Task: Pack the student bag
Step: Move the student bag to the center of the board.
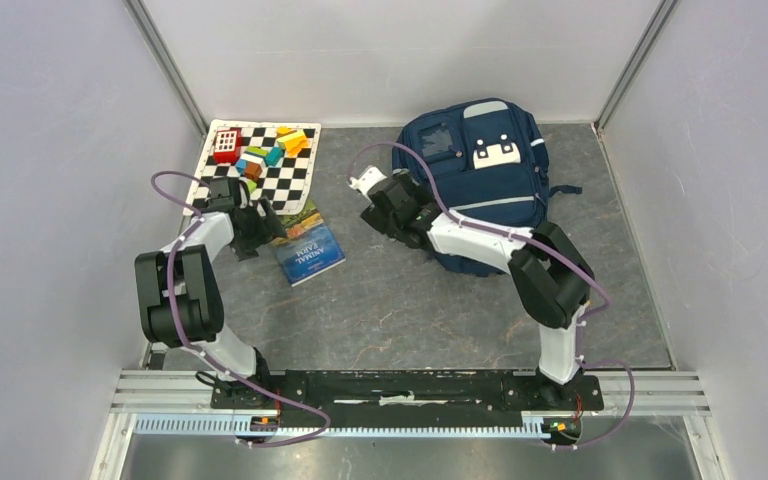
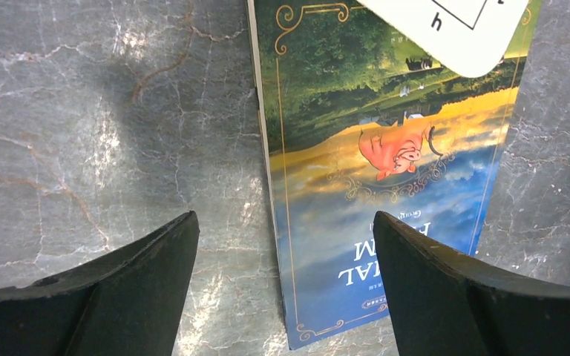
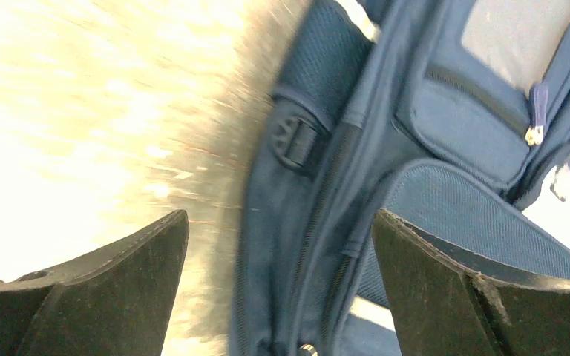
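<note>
Left claw (image 2: 286, 222): jaws wide apart, empty, above book (image 2: 386, 148) lying flat on table (image 2: 82, 148).
Right claw (image 3: 280, 219): jaws wide apart, empty, over left edge of student bag (image 1: 485, 170), which lies far right on the table.
Chequered mat (image 1: 290, 182), coloured blocks (image 1: 265, 152): far left.

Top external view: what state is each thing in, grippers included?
student bag, lying flat, front up.
book, closed, cover up, corner under chess mat.
chess mat, spread flat, blocks on it.
left gripper, open over book's edge.
right gripper, open at student bag's side.
</note>
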`<state>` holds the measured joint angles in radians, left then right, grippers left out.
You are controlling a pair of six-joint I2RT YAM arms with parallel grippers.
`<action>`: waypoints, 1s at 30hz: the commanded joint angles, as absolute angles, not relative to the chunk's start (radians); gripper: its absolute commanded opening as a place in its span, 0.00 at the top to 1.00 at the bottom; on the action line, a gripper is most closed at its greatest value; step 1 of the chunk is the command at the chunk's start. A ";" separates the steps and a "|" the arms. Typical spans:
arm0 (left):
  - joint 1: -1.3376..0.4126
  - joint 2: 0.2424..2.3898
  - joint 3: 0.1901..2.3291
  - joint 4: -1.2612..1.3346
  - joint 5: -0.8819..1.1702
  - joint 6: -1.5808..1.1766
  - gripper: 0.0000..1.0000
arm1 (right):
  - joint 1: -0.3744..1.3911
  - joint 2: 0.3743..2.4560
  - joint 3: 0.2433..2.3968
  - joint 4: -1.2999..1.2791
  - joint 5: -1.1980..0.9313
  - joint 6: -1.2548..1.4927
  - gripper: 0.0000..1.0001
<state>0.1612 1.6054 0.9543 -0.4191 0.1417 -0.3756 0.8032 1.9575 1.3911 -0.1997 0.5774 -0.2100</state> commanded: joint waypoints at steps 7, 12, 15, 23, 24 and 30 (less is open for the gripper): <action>0.149 1.664 1.008 -0.434 0.174 -0.349 0.19 | 0.868 1.917 1.464 -0.102 0.057 0.056 0.02; 0.144 1.696 1.019 -0.449 0.167 -0.338 0.21 | 0.849 2.052 1.553 -0.101 -0.148 0.171 0.06; 0.144 1.716 1.022 -0.445 0.182 -0.338 0.23 | 0.835 2.102 1.565 -0.059 -0.250 0.226 0.09; 0.144 1.758 1.026 -0.392 0.220 -0.366 0.25 | 0.806 2.207 1.586 0.048 -0.380 0.343 0.11; 0.144 1.762 1.024 -0.381 0.237 -0.373 0.25 | 0.802 2.221 1.592 0.056 -0.398 0.360 0.12; 0.129 1.787 1.007 -0.346 0.325 -0.398 0.28 | 0.796 2.305 1.640 0.075 -0.459 0.429 0.15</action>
<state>0.1482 1.7329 1.0218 -0.3794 0.2356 -0.3759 0.8009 2.2551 1.5852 0.0128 -0.3763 0.3527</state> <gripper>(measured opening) 0.728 0.853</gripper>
